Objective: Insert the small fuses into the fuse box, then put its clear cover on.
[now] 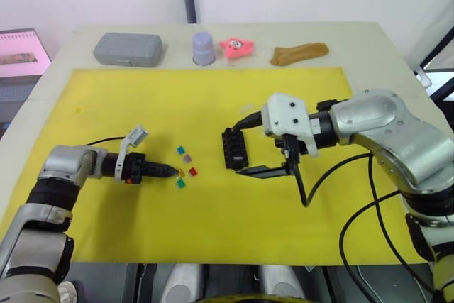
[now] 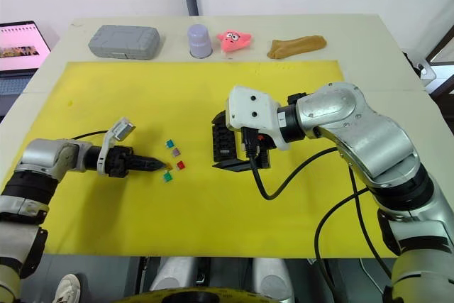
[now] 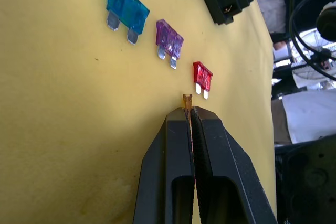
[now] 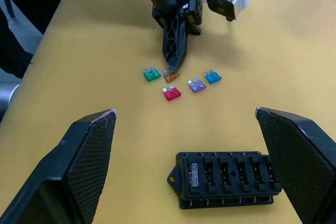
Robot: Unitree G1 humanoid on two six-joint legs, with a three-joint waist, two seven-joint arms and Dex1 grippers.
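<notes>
The black rectangular slotted fuse box (image 4: pixel 226 179) lies on the yellow mat (image 1: pixel 213 104) covering the bench. Between it and the left tool (image 3: pixel 189 114) lie teal (image 3: pixel 127 10), purple (image 3: pixel 169 38), red (image 3: pixel 202 75) and green (image 4: pixel 151 75) translucent blade fuses. The left tool's fingers are pressed together, pinching the tiny amber fuse (image 3: pixel 186 100) at the tips. The right tool (image 4: pixel 184 124) hovers just above the fuse box, fingers spread wide.

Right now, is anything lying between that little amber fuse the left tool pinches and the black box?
Only the red fuse lies on the mat between the amber fuse and the fuse box; lifting clears it.
</notes>
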